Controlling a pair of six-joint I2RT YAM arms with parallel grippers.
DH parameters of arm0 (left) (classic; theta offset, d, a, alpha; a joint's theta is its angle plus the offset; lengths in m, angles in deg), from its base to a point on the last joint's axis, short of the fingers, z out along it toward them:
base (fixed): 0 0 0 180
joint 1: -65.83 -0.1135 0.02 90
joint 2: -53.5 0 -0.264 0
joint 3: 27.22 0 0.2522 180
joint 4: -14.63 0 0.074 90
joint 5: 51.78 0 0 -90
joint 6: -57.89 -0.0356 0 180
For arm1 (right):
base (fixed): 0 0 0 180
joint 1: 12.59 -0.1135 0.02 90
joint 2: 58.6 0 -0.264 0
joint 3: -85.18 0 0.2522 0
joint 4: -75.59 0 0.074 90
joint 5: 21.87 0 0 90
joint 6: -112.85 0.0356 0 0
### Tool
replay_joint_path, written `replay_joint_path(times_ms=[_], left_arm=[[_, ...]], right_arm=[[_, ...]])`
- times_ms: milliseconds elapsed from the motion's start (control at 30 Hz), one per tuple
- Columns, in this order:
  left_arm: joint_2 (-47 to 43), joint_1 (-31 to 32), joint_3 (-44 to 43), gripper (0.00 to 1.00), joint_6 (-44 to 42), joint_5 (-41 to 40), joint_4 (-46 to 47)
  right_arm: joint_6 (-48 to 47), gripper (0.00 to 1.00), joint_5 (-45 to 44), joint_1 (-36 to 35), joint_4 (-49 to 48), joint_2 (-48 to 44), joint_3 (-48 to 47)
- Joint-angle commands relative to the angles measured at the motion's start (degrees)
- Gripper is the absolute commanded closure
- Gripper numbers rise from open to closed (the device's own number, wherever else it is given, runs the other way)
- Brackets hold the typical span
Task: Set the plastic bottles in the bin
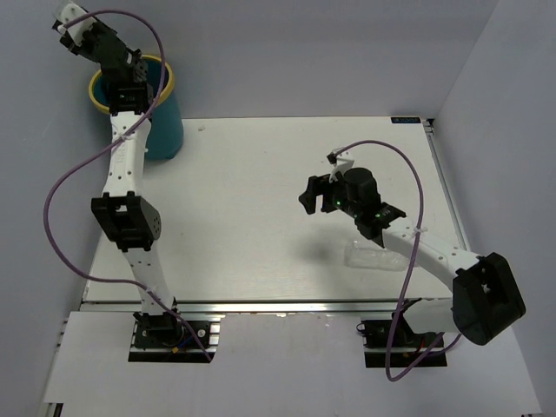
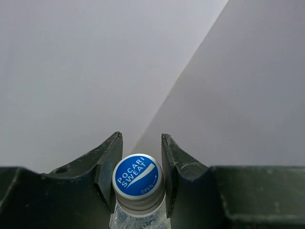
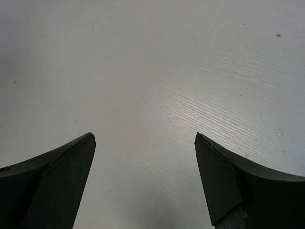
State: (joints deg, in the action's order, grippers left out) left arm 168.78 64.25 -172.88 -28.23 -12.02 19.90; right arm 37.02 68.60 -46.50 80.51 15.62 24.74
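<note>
Overhead, a white table fills the middle of the frame, boxed in by plain pale grey walls at the back and right. Its surface is matte with a faint grain, and a metal rail runs along its near edge. Two white-and-black robot arms rise from the bottom edge, each trailing a purple cable.

A teal bin with a yellow rim stands at the table's upper left corner. The left arm stretches up across the bin's mouth toward the top left of the frame. In its wrist view the left claw is closed on the neck of a clear bottle with a blue cap, low in the centre of the frame. Behind it two grey walls meet in a slanting line.

The right claw hangs at centre right of the overhead frame, its jaws spread wide and holding nothing. Its wrist view shows only bare white tabletop between them. A second bottle, clear, lies on the table at lower right, partly under the right arm.
</note>
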Motion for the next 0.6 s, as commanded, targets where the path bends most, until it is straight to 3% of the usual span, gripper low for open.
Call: replay_joint_path(times_ms=[0, 67, 100, 167, 300, 567], left_arm=[[5.2, -2.2, -0.4, 1.0, -6.8, -3.6, 3.0], [6.8, -3.0, -0.1, 0.76, -5.9, -2.8, 2.4], [7.1, -3.2, -0.2, 0.57, -5.3, -2.0, 1.8], [7.9, -3.9, -1.2, 0.02, -4.8, -0.5, -0.2], [5.7, -4.0, -4.7, 0.02, 0.8, 3.9, -6.9], [-1.8, -4.0, -7.3, 0.02, 13.4, 20.9, -18.0]], right_arm=[[-1.3, 0.11, -1.3, 1.0, -1.8, 1.1, -2.2], [-1.0, 0.11, -0.9, 2.1, -1.4, 2.0, -2.6], [-0.5, 0.11, 1.4, 2.9, -1.1, 2.2, -2.7], [0.9, 0.11, 6.5, 5.5, -1.2, 1.6, -2.5], [0.1, 0.11, 6.0, 8.4, 1.4, -1.3, -1.7], [-2.0, 0.11, 3.4, 14.9, 5.8, -5.0, 0.2]])
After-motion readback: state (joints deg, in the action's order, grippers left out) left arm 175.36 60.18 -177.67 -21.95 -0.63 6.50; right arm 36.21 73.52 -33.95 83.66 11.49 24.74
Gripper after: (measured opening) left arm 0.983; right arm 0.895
